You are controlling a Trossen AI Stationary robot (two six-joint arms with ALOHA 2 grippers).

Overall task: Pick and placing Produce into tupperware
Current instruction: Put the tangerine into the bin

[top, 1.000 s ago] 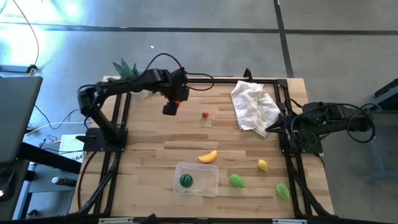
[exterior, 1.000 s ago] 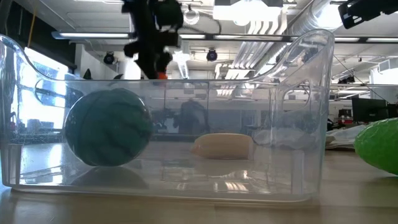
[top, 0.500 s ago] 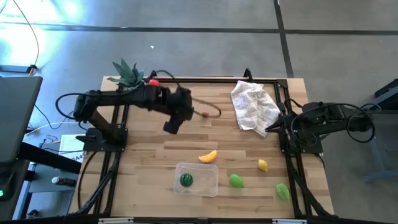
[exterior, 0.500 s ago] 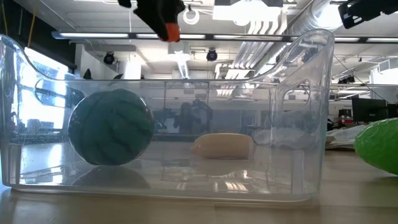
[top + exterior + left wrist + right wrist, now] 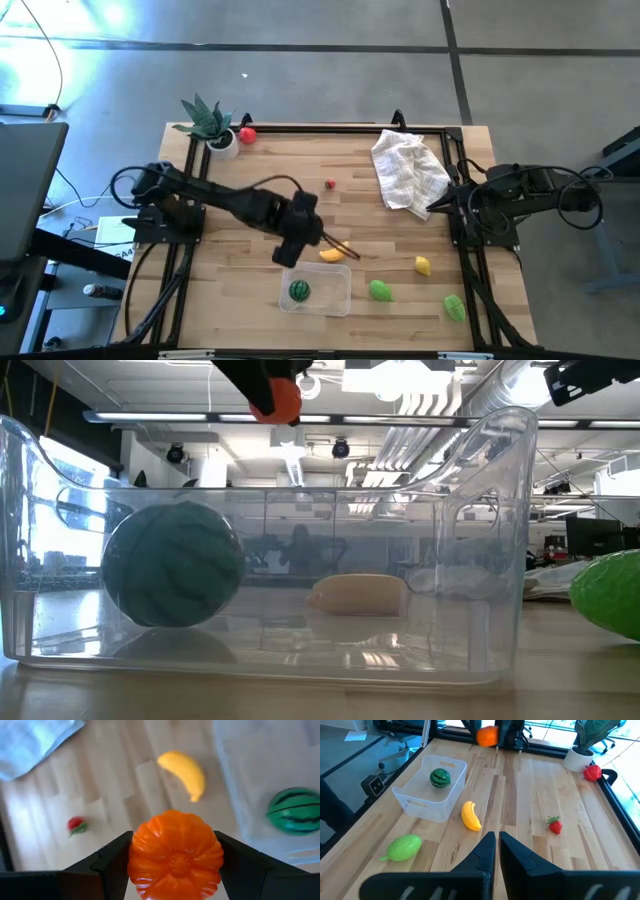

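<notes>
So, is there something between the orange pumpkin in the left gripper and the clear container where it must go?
Nothing visible. The left gripper holds the pumpkin above the table beside the tupperware, which is open on top, with only a watermelon inside.

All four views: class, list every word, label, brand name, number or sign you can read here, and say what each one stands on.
None: no readable text shows in any view.
The white paper beside the left arm's base carries dark marks, too small to read.
The toy produce, the clear container and the white cloth show no lettering.
</notes>
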